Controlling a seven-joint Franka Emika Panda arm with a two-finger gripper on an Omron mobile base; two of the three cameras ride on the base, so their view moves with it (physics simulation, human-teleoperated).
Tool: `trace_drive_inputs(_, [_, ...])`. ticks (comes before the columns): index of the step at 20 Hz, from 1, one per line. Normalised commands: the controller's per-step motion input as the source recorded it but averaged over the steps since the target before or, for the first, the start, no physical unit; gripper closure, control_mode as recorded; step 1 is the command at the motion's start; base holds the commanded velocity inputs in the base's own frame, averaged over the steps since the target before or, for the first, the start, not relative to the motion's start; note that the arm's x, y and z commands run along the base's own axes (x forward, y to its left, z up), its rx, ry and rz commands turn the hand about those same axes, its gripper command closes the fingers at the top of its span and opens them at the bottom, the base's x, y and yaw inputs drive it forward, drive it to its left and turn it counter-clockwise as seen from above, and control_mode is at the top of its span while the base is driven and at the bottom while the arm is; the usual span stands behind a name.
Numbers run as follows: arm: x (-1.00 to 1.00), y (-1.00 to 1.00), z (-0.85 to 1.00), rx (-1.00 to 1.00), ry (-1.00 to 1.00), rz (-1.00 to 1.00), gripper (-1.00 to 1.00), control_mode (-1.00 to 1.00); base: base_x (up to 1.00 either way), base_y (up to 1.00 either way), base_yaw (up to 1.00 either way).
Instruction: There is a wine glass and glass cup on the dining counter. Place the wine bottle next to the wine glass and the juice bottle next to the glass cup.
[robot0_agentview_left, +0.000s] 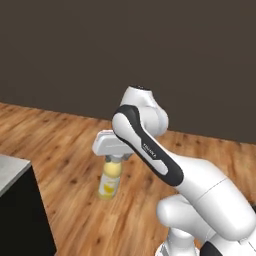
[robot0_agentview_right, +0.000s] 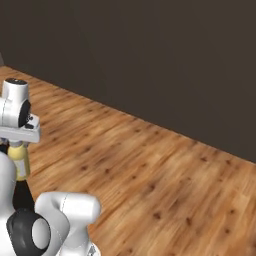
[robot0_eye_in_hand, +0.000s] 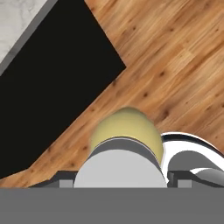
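Note:
The juice bottle (robot0_agentview_left: 109, 181), pale yellow with a yellow label, hangs upright in the air over the wooden floor. My gripper (robot0_agentview_left: 115, 159) is shut on its neck from above. From the right base view the juice bottle (robot0_agentview_right: 20, 161) shows at the far left under the white hand, held by the gripper (robot0_agentview_right: 17, 145). In the hand view the bottle's white cap and yellow shoulder (robot0_eye_in_hand: 127, 131) sit right at the bottom between the fingers. A corner of the dining counter (robot0_agentview_left: 9, 171) with its dark base shows at the left edge. The wine glass, glass cup and wine bottle are out of view.
Wooden floor (robot0_agentview_right: 150, 170) stretches ahead to a dark brown wall (robot0_agentview_left: 125, 50). The counter's marble top (robot0_eye_in_hand: 17, 22) and black side (robot0_eye_in_hand: 52, 87) lie to the upper left in the hand view, beside and below the bottle.

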Motion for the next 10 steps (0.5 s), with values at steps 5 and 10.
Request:
trace_drive_inputs(5, [0.00, 0.00, 0.00, 0.00, 0.00, 0.00, 1.00, 1.00, 0.67, -0.22, 0.29])
trace_drive_inputs(10, [0.00, 0.00, 0.00, 0.00, 0.00, 0.00, 1.00, 1.00, 0.69, -0.30, 0.18])
